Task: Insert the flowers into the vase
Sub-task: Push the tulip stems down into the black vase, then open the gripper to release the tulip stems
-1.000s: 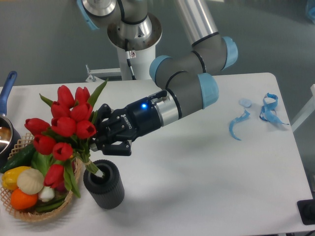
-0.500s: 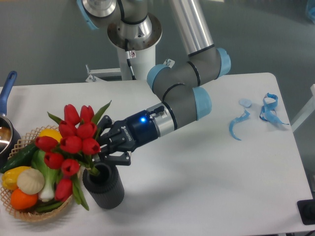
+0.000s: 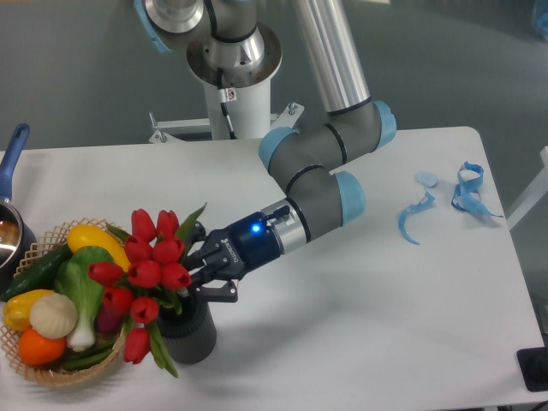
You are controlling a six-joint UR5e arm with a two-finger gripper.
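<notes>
White tabletop [image 3: 360, 325] out front, and the gripper [image 3: 199, 281] is clamped on the flowers [image 3: 147, 276] low down at the stems, the red bunch tilting left over the vase [image 3: 190, 332] that stands just beside the wicker basket [image 3: 51, 375]. To finish well, I'd ease the bunch upright and push straight down before letting go, since that lean could tip the vase. Blooms and leaves hide the vase mouth, so stem depth can't be told.
</notes>
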